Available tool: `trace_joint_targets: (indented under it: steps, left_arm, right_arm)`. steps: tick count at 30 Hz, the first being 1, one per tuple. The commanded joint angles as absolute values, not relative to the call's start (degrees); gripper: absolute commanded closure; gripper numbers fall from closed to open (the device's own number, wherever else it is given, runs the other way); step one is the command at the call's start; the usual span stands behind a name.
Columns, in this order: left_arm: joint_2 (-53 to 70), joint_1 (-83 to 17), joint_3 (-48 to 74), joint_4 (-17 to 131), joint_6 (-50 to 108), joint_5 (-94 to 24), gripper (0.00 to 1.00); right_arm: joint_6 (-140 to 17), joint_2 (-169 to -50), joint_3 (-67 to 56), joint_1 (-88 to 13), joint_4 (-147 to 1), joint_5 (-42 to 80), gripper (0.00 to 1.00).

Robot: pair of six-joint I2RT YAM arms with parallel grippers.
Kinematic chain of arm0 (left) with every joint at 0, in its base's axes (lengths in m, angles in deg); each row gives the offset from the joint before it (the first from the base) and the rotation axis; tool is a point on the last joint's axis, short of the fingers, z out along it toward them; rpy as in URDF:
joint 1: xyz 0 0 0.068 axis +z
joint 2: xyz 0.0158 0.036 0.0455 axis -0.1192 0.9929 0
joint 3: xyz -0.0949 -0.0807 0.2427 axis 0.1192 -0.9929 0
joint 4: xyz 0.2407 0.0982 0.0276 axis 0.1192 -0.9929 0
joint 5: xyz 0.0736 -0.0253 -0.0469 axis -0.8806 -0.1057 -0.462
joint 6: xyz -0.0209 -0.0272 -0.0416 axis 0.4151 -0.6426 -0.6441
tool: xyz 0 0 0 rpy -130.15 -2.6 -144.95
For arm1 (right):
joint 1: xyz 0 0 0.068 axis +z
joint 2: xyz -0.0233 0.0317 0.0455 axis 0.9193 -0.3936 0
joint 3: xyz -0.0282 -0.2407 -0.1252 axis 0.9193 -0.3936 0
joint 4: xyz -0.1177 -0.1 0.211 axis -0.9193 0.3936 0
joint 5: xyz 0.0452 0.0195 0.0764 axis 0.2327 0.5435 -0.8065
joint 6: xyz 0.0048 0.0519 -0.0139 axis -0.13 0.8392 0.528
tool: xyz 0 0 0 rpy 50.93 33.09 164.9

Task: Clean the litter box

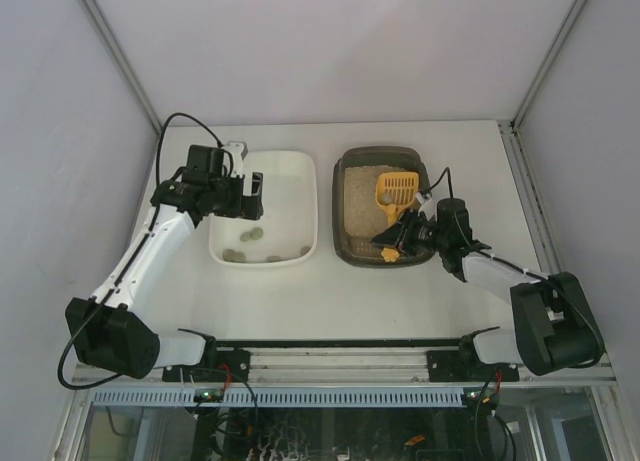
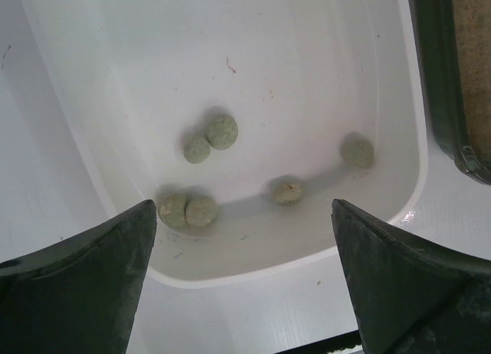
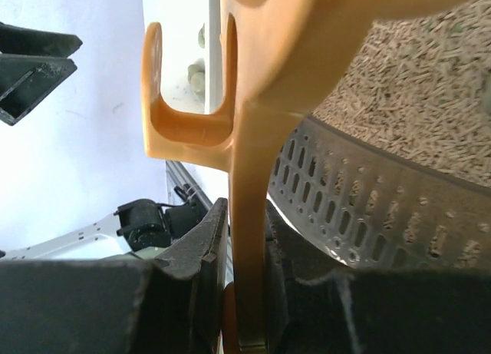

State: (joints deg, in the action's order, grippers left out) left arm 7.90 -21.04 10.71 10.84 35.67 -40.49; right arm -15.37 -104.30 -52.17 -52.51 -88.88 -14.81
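**Right arm has the scoop, tray straight ahead**

White counter (image 1: 330,301), plain pale walls on three sides, and two trays sit side by side in the middle. The litter box (image 1: 339,216) is the dark one on the right, its long axis running away from the arm bases. A narrow gap separates it from the white tub (image 1: 300,166) on the left.

The right gripper (image 1: 400,237) hangs over the near-right corner of the litter box, fingers (image 3: 201,250) pinched tight on the handle of the yellow scoop (image 1: 397,188). The scoop points away and slightly right, its slotted head lying over the beige litter (image 3: 414,85) at the far half. So the litter lies directly ahead of and under the right arm's tool. The tub waits off to its left, across the gap.

The left gripper (image 2: 244,292) hovers above the tub, fingers spread wide and holding nothing. Six round greenish clumps (image 2: 222,131) lie on the tub floor.

Hard to call: the scoop head is cut off in the right wrist view. From above I cannot tell whether it carries anything, or whether clumps remain in the litter. The gripper hides the tray's near-right corner.
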Motion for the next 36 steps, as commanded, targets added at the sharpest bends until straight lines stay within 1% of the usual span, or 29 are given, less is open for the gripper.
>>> trace_joint_targets:
  steps: [1,4,6,8,10,12,16,17,19,20,24,26,28,32,36]
  left_arm:
    - [5.4,-20.98,8.97,12.24,36.34,-40.63,0.0]
    - [5.34,-20.92,8.98,12.13,36.25,-40.33,0.0]
    - [5.17,-20.94,8.94,12.03,36.24,-39.93,0.0]
    - [4.88,-20.87,8.78,12.02,36.43,-39.92,0.0]
    - [4.43,-20.89,8.42,11.83,37.34,-39.33,0.0]
    - [4.0,-20.89,7.82,11.35,38.63,-38.18,0.0]
    - [2.3,-20.85,5.87,8.57,45.22,-31.57,0.0]
    - [2.09,-20.85,5.52,7.31,47.35,-29.9,0.0]
    - [1.73,-20.85,5.14,5.44,48.96,-29.01,0.0]
    - [1.85,-20.83,5.09,4.58,49.46,-29.32,0.0]
    - [2.29,-19.86,4.22,3.35,50.43,-32.04,0.0]
    - [1.86,-17.08,3.84,4.0,50.24,-31.73,0.0]
    - [1.69,-13.27,4.12,4.55,50.13,-30.16,0.0]
    - [3.65,-5.45,6.96,2.96,50.86,-27.06,0.0]
    - [5.6,-0.98,8.82,0.45,52.72,-25.26,0.0]
  right_arm:
    - [-13.34,-104.56,-50.36,-52.13,-92.91,-18.15,1.0]
    - [-10.84,-104.2,-51.68,-53.88,-96.19,-17.38,1.0]
    - [-12.96,-105.79,-49.48,-51.44,-93.04,-17.76,1.0]
    - [-12.36,-107.16,-49.15,-50.11,-95.12,-19.71,1.0]
    - [-7.63,-108.07,-50.33,-51.82,-101.24,-22.11,1.0]
    - [-0.01,-109.8,-52.02,-54.0,-110.57,-24.69,1.0]
    - [10.46,-116.2,-51.77,-53.55,-125.57,-31.19,1.0]
    - [12.23,-117.09,-51.8,-53.47,-127.82,-31.93,1.0]
    - [12.02,-117.34,-51.76,-53.46,-127.41,-31.47,1.0]
    - [10.27,-116.89,-51.61,-53.04,-125.26,-30.77,1.0]
    - [-0.71,-113.91,-47.35,-49.94,-107.21,-29.46,1.0]
    - [-3.03,-111.86,-46.47,-49.68,-102.94,-28.37,1.0]
    - [-8.02,-109.82,-44.81,-49.44,-94.99,-26.26,1.0]
    - [-22.02,-106.47,-35.64,-45.27,-69.94,-16.87,1.0]
    - [-27.62,-107.4,-26.42,-38.3,-55.21,-6.62,1.0]
